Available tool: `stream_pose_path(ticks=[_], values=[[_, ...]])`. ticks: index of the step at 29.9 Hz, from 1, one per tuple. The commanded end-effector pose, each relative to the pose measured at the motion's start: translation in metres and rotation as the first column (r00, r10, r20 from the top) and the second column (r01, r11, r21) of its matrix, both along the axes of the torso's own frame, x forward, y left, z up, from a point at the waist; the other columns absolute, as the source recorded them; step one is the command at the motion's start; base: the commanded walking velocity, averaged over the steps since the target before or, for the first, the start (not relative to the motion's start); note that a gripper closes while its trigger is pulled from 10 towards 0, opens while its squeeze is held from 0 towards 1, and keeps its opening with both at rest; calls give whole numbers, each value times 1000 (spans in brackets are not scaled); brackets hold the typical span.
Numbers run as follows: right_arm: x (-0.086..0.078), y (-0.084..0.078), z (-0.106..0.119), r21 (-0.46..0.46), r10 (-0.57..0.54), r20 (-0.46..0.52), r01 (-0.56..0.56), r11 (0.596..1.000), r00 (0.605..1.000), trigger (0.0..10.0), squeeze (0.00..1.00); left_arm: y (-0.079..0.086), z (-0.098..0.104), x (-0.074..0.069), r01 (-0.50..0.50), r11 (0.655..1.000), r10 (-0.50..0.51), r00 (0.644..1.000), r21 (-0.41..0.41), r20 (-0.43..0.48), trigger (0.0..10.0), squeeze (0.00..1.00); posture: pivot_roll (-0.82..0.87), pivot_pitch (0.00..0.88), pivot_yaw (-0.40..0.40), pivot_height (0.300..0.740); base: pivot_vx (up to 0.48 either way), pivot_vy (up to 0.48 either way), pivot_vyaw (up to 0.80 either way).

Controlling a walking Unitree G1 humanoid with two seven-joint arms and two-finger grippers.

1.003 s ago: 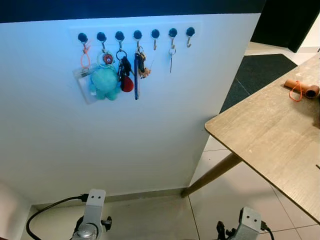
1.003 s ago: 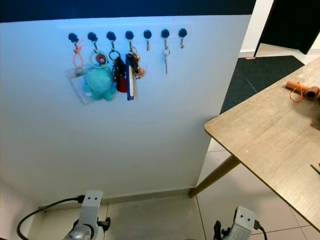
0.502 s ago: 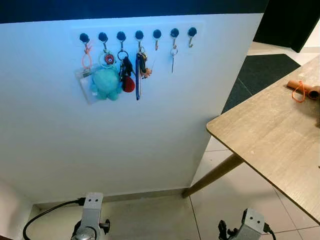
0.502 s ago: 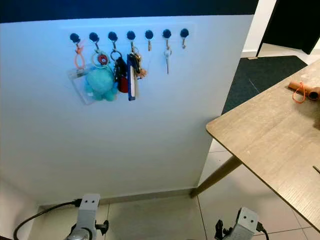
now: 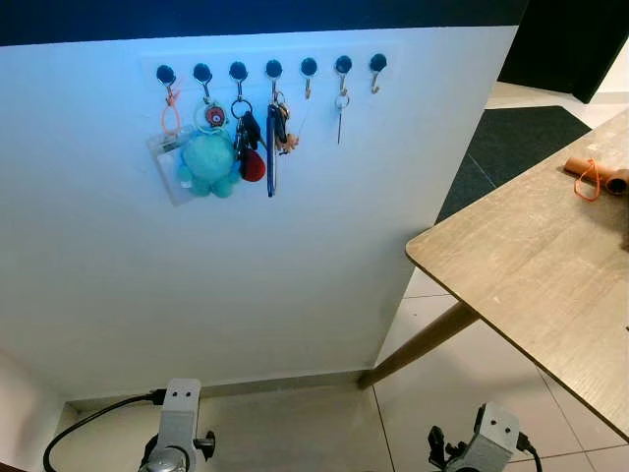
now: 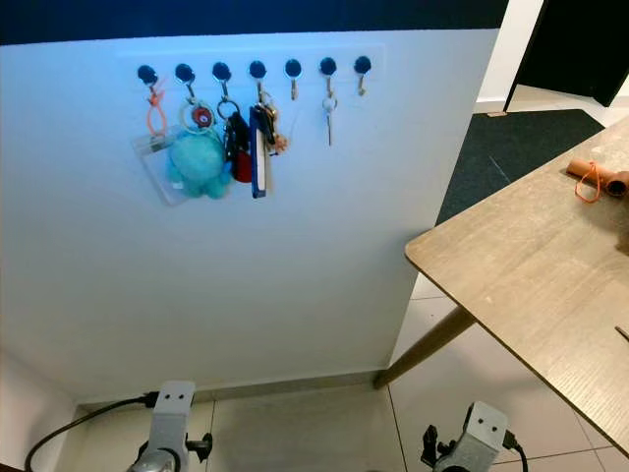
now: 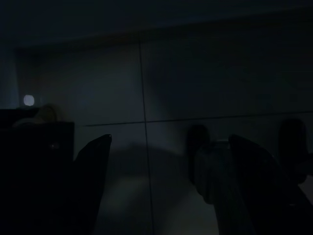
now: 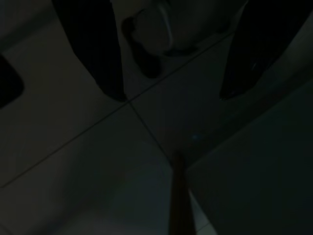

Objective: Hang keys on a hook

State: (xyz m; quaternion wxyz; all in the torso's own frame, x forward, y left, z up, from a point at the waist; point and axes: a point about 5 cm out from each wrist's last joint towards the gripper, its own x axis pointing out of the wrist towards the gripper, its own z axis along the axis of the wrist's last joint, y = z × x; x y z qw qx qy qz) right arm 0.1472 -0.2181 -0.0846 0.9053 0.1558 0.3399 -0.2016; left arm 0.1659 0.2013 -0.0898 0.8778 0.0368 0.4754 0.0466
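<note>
A row of dark hooks runs along the top of a white wall. The four on the left hold a clear badge on an orange loop, a teal plush, red-tagged keys and a blue fob. The fifth hook is bare. A single key hangs from the sixth, and the last hook is bare. Both arms hang low over the floor. My left gripper and right gripper are open with nothing between their fingers.
A wooden table juts in from the right, its corner and slanted leg close to the wall. A brown cylinder with an orange loop lies at its far end. Tiled floor lies below; a dark mat is beyond.
The camera has shifted slightly, so the wall and table sit a little to the right. Both wrists are at about the same height. Nothing on the hooks or table has moved.
</note>
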Motion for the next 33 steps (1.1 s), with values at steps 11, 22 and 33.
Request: stream_pose_path(ticks=[11, 22, 33], values=[[32, 6, 9, -29, 183, -5, -183, 983, 983, 10000, 0, 5, 28, 48, 98, 994, -105, 975, 43, 196, 10000, 0, 69, 0, 10, 740, 0, 0, 0], [54, 22, 17, -60, 315, 5, -315, 947, 949, 10000, 0, -7, 30, 56, 142, 990, -144, 973, 26, 179, 10000, 0, 43, 0, 0, 740, 0, 0, 0], [51, 29, 17, -168, 438, -16, -434, 885, 899, 10000, 0, 0, 19, 37, 79, 996, -82, 991, 34, 110, 10000, 0, 38, 0, -23, 740, 0, 0, 0]])
